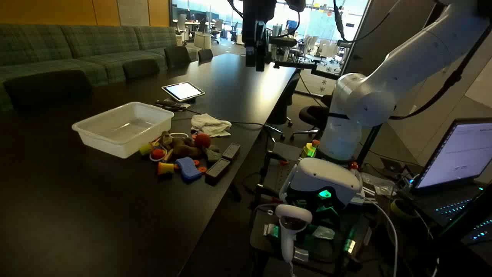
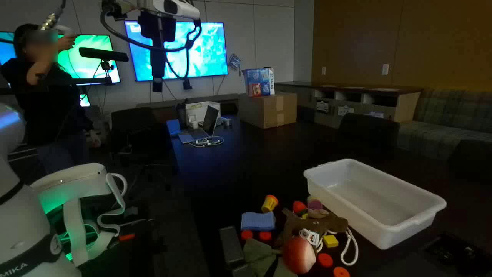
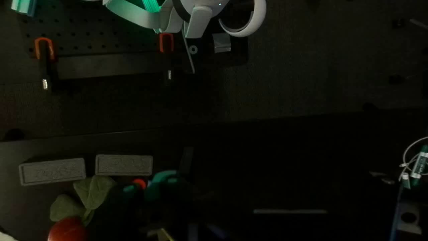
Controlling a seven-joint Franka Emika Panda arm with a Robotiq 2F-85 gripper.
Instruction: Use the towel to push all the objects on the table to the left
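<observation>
The towel is a crumpled white cloth (image 1: 210, 125) on the dark table, beside a pile of objects. The pile has a red ball (image 1: 203, 140), a brown plush toy (image 2: 321, 223), a blue sponge (image 1: 188, 168), a yellow cup (image 1: 165, 168), red discs, a green cloth piece (image 2: 258, 254) and two grey blocks (image 1: 218, 168). My gripper (image 1: 255, 63) is high above the table, apart from the towel and pile; it also shows in an exterior view (image 2: 157, 82). In the dark wrist view its fingers (image 3: 190, 195) look apart, with nothing seen between them.
A white bin (image 1: 123, 130) stands against the pile. A tablet (image 1: 183, 91) and a black cable lie beyond the towel. A laptop (image 2: 203, 125) and a cardboard box (image 2: 269, 109) are further along the table. A headset (image 1: 323, 177) sits by the arm's base. A person stands behind.
</observation>
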